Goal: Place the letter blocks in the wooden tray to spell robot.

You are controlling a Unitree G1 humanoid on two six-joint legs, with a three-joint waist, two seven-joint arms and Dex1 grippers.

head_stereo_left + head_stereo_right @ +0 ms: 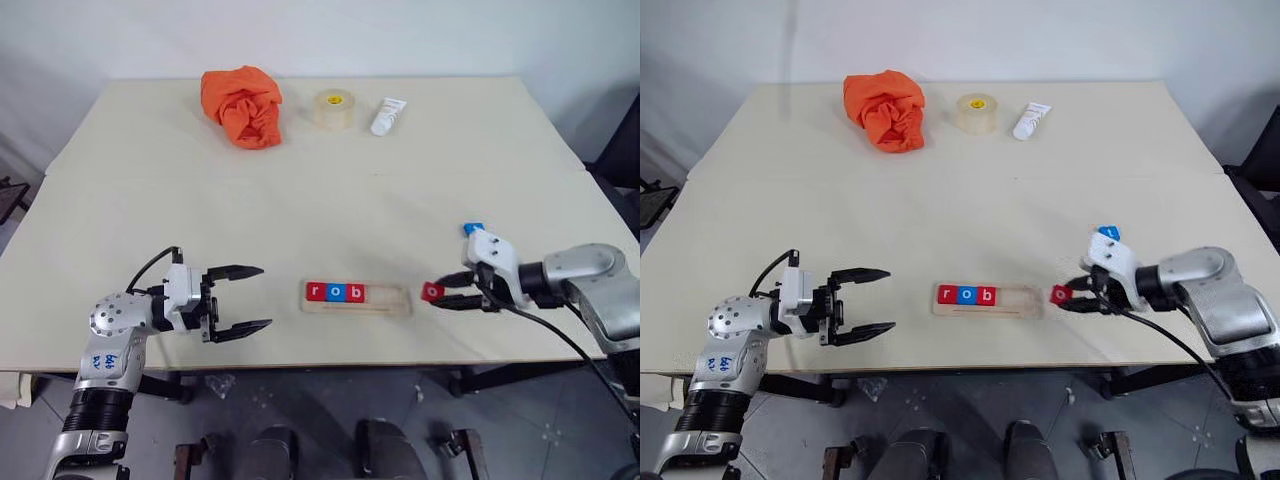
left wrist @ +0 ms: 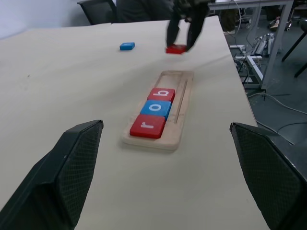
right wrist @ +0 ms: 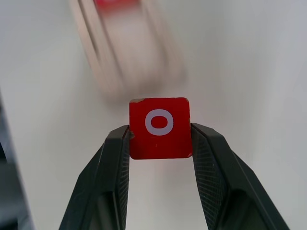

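Observation:
The wooden tray (image 1: 395, 300) lies near the table's front edge. Its left half holds a red r (image 1: 315, 291), a blue o (image 1: 335, 292) and a red b (image 1: 354, 293); its right half is bare. My right gripper (image 1: 440, 292) is shut on a red o block (image 3: 159, 127), gripping it by two opposite edges just off the tray's right end, well above the table. A blue block (image 1: 473, 228) lies flat further back, beside my right wrist; its letter is hidden. My left gripper (image 1: 266, 295) hangs open and empty to the left of the tray, pointing at it.
At the back of the table sit a crumpled orange cloth (image 1: 243, 105), a roll of tape (image 1: 334, 108) and a white tube (image 1: 388, 116). The table's front edge (image 1: 330, 355) runs just below the tray.

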